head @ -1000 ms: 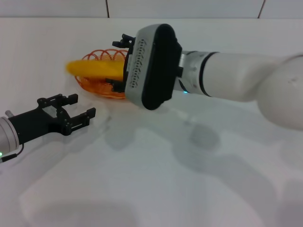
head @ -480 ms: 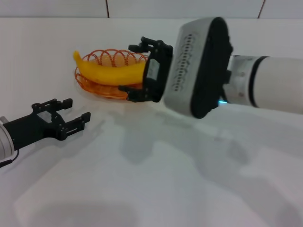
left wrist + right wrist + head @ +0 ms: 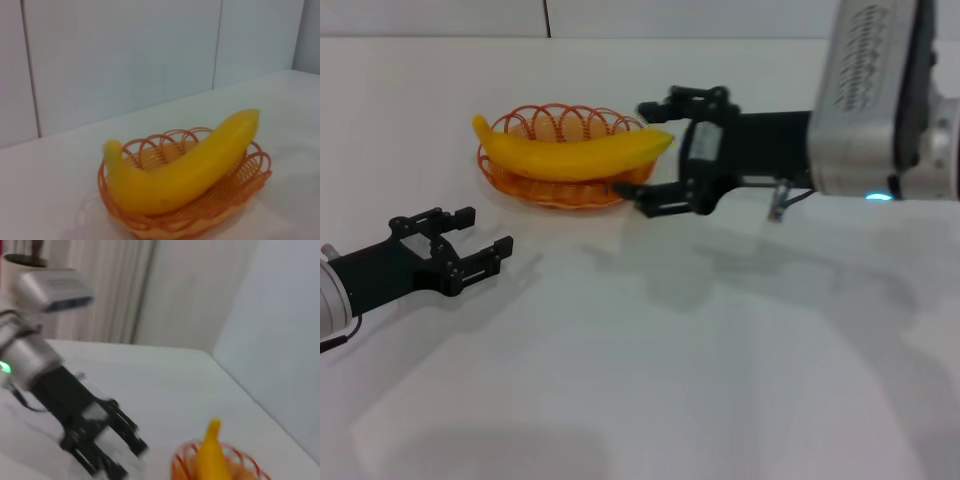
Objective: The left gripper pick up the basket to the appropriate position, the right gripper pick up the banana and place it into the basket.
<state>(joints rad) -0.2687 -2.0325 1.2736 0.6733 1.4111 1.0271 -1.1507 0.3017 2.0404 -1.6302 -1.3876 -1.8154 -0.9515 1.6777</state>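
Observation:
The orange wire basket point(image 3: 525, 186) stands on the white table at the back left. The yellow banana point(image 3: 570, 153) lies across it, its ends reaching past the rim. My right gripper point(image 3: 655, 155) is open and empty just right of the basket, near the banana's right tip. My left gripper point(image 3: 470, 238) is open and empty, low on the table in front of the basket and apart from it. The left wrist view shows the banana point(image 3: 190, 167) in the basket point(image 3: 257, 172). The right wrist view shows the banana point(image 3: 209, 455), the basket's rim point(image 3: 181, 460) and the left gripper point(image 3: 131, 447).
The white table point(image 3: 650, 370) is bare in front and to the right. A white panelled wall point(image 3: 620, 15) runs behind it. My right arm's bulky grey segment point(image 3: 875, 95) hangs over the table's right side.
My right gripper has let go of the banana and drawn back to the right. The banana now rests in the basket. My left gripper has stayed almost still for the last half second.

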